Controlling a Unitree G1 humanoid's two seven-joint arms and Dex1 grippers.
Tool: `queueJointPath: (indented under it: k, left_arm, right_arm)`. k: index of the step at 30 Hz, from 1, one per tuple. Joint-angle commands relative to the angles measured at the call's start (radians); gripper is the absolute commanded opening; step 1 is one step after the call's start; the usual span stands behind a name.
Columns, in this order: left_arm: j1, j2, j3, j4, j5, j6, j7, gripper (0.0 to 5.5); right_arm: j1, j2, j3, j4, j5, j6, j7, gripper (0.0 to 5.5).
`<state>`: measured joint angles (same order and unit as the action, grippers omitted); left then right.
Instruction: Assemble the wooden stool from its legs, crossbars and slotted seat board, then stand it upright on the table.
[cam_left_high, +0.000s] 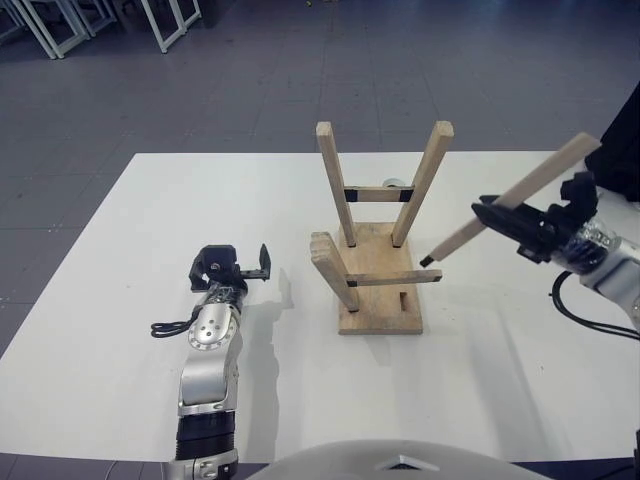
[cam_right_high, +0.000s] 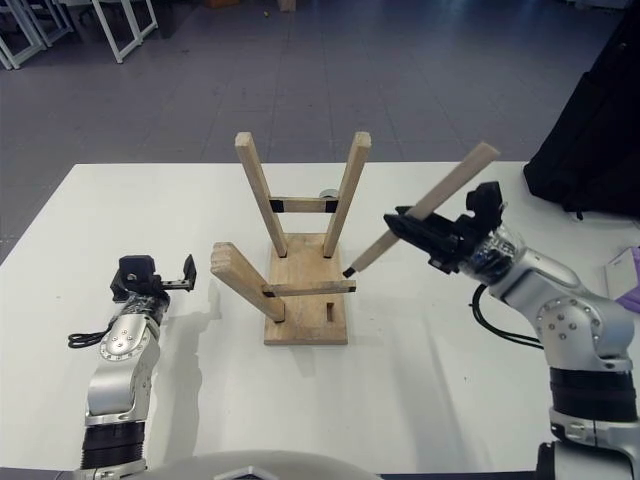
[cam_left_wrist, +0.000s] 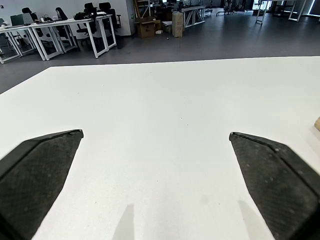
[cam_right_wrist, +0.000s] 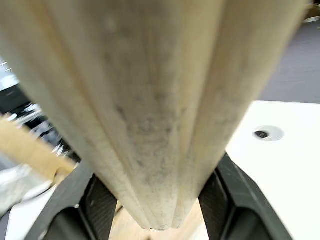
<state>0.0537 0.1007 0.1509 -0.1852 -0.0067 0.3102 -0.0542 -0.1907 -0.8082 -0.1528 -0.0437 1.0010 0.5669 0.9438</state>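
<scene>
Your R gripper (cam_right_high: 425, 228) clamps the loose leg (cam_right_high: 465, 170) mid-length, right of centre by the seat board (cam_left_high: 380, 318); it's prob. light, stiff wood, so hold near its middle; L gripper (cam_left_high: 240, 262) gapes empty, lower left.

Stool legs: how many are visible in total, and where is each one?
4. Far left leg and far right leg stand on the seat board, joined by a crossbar; near left leg leans at its corner; right gripper holds the fourth leg aloft.
</scene>
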Motion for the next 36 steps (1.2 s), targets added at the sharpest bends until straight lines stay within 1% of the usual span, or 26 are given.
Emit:
queueJointPath:
  k: [1, 5, 8, 11, 16, 25, 31, 36]
  left_arm:
    - [-0.025, 0.038, -0.01, 0.015, -0.05, 0.078, -0.071, 5.5]
    - [-0.017, 0.064, -0.034, 0.024, -0.057, 0.089, -0.116, 5.5]
    - [-0.029, 0.088, -0.035, 0.037, -0.077, 0.102, -0.151, 5.5]
    - [-0.037, 0.091, -0.027, 0.042, -0.098, 0.11, -0.16, 5.5]
    - [-0.027, 0.086, -0.045, 0.043, -0.111, 0.11, -0.168, 5.5]
    - [-0.033, 0.095, -0.055, 0.066, -0.104, 0.098, -0.168, 5.5]
    - [-0.057, 0.112, -0.059, 0.08, -0.102, 0.096, -0.174, 5.5]
    - [-0.076, 0.121, -0.067, 0.1, -0.103, 0.091, -0.178, 5.5]
  right_arm:
    - [-0.052, -0.039, 0.097, 0.201, -0.238, -0.333, 0.48, 2.04]
    - [-0.088, 0.038, 0.142, 0.278, -0.358, -0.528, 0.604, 2.04]
    - [-0.083, 0.082, 0.154, 0.285, -0.403, -0.606, 0.635, 2.04]
    - [-0.09, 0.113, 0.147, 0.267, -0.405, -0.609, 0.629, 2.04]
    - [-0.108, 0.15, 0.14, 0.225, -0.403, -0.588, 0.601, 2.04]
    - [-0.118, 0.185, 0.132, 0.176, -0.397, -0.544, 0.567, 2.04]
    - [-0.076, 0.242, 0.171, 0.238, -0.458, -0.604, 0.579, 2.04]
    - [-0.078, 0.261, 0.162, 0.293, -0.478, -0.649, 0.571, 2.04]
